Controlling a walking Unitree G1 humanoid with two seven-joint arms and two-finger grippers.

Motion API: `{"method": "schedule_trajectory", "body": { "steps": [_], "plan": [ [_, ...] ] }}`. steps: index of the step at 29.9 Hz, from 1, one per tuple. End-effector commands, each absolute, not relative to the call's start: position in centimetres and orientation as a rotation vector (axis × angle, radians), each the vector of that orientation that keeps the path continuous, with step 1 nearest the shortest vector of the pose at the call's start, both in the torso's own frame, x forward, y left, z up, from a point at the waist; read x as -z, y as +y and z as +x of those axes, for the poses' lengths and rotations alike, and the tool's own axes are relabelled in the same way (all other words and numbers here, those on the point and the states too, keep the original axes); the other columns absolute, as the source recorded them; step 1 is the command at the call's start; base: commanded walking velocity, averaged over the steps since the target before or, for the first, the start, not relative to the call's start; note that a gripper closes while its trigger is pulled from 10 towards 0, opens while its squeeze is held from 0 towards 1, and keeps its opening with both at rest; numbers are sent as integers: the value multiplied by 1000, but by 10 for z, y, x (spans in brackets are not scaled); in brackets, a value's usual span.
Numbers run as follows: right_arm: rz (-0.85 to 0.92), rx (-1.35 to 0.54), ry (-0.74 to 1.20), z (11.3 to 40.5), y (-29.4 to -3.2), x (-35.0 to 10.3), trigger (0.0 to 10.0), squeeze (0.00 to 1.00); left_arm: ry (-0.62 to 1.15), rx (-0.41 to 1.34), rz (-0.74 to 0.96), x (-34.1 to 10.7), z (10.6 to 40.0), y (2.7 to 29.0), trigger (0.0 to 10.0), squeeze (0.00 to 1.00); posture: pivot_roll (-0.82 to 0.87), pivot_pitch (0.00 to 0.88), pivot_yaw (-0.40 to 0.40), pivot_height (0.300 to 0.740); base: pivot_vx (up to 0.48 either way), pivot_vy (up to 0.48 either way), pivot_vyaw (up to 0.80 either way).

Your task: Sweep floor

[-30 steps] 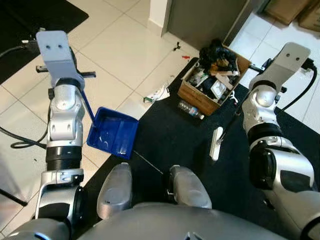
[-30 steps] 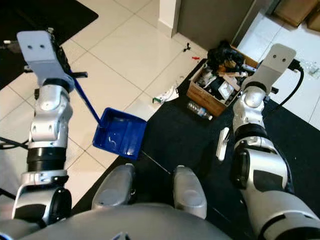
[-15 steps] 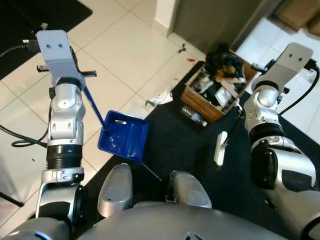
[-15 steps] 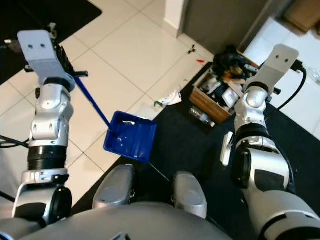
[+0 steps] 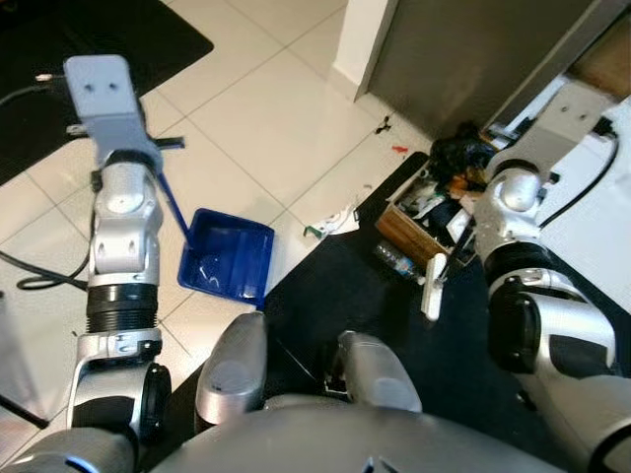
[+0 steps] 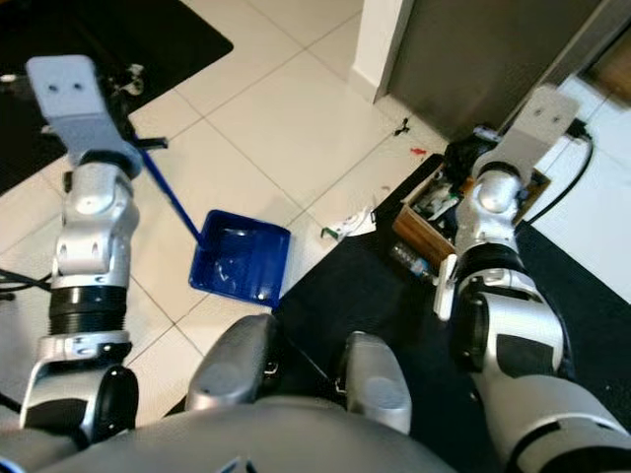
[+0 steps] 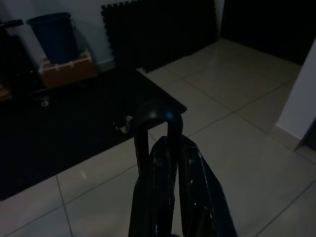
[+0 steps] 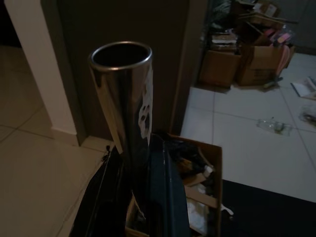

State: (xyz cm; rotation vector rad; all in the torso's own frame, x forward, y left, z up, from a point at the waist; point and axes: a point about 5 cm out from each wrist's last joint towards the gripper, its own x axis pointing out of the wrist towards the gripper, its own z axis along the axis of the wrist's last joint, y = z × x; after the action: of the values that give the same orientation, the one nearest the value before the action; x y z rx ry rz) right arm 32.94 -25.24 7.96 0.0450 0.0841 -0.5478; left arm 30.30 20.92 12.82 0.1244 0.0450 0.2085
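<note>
Your left gripper [image 7: 165, 163] is clamped on the looped end of the blue dustpan's handle [image 7: 157, 123], and the long handle slants down so the dustpan [image 5: 225, 264] sits with its open mouth near the corner of the black mat [image 5: 345, 286]. Held this way, I judge the pan is staged as the catch point for whatever gets pushed off the mat edge onto the tile.

Your right gripper [image 8: 133, 187] is closed around a shiny metal tube [image 8: 121, 94], which I take to be the broom pole; its white head [image 5: 432, 286] rests on the mat beside your right arm, so both tools are in hand and the sweep itself looks not yet begun.

The debris sits along the mat's far edge: a crumpled white scrap [image 5: 335, 219] on the tile just off the mat, a plastic bottle [image 5: 397, 261] on the mat, and 2 small bits [image 5: 383, 124] near the grey door.

For room, you have open tile between the pan and the wall corner. The cardboard box [image 5: 429, 202] of clutter crowds the mat's far right edge, so a wide stroke there could snag it. A black cable [image 5: 30, 271] hangs in a loop from your left arm; keep the pan handle clear of it.
</note>
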Motion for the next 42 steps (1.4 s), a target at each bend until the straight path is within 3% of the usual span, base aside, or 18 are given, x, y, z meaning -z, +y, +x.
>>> {"method": "schedule_trajectory", "body": {
  "steps": [1, 15, 36, 42],
  "plan": [
    [33, 559, 60, 331, -257, -85, 10000, 0, 5, -192, 138, -135, 304, 206, 10000, 0, 176, 4, -76, 740, 472, 0, 0],
    [-12, 538, 102, 329, -258, -80, 10000, 0, 7, -175, 158, -136, 310, 210, 10000, 0, 171, 8, -75, 740, 442, 0, 0],
    [32, 182, 150, 339, -219, -72, 10000, 0, 36, -171, 190, -124, 322, 218, 10000, 0, 165, 20, -71, 740, 0, 0, 0],
    [145, 17, 91, 347, -199, -82, 10000, 0, 79, -171, 207, -111, 323, 215, 10000, 0, 167, 28, -73, 740, 0, 0, 0]
  ]
}}
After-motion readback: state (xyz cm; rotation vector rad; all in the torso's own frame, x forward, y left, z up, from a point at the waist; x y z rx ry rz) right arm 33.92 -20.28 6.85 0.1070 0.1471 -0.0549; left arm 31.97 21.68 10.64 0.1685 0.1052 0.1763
